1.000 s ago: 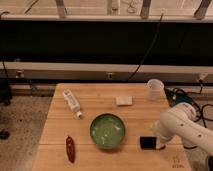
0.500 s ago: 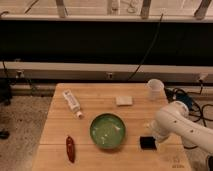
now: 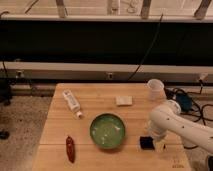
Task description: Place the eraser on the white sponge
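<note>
Tool point(image 3: 156, 144) sits low over the right front part of the bench point(image 3: 95, 97), at the end of my white arm point(image 3: 175, 124), which reaches in from the right edge. It is right beside my target, the eraser point(image 3: 145, 143), a flat black block lying on the wood just right of the green bowl point(image 3: 107, 131); I cannot tell from my view whether the tool is spread or pressed together, or whether it touches the block. The white sponge point(image 3: 124, 100) lies flat farther back on the bench, behind the bowl and well apart from the eraser. To its right, near the back right corner, I see a clear plastic cup point(image 3: 155, 89) standing upright. On the left side a white tube-shaped bottle point(image 3: 72, 102) lies on its side, angled toward the bowl, and a dark red chili pepper point(image 3: 70, 148) lies near the front left edge. Behind the bench runs a dark wall with cables hanging down it.
</note>
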{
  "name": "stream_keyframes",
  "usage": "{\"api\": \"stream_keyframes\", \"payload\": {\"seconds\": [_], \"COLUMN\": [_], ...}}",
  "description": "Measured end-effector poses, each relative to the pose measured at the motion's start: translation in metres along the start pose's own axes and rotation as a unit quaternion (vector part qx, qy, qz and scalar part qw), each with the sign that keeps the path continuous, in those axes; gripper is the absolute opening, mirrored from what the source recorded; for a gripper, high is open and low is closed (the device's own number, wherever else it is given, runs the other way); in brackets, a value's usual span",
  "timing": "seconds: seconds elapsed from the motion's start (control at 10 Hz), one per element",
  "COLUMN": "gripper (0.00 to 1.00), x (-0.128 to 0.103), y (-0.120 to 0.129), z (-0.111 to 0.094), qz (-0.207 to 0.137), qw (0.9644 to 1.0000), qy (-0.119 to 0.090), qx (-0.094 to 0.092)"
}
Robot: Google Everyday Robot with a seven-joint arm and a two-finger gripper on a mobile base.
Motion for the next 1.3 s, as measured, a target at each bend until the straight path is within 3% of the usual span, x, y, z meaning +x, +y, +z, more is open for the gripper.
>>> {"api": "stream_keyframes", "payload": {"seconds": [0.5,0.7,1.1,1.3], "gripper": [0.23,0.02,0.0,0.0], "x": [-0.007,-0.011,-0.007,0.02], "y": [0.003,0.003,0.006,0.003], "z": [0.003,-0.006,-0.048,-0.066], "qz": [-0.005,-0.012,-0.008,0.007], "qw": [0.9997,0.9992,0.9981,0.9972], "qy": [0.021,0.038,0.053,0.06], "qx": [-0.01,0.002,0.029,0.044]}}
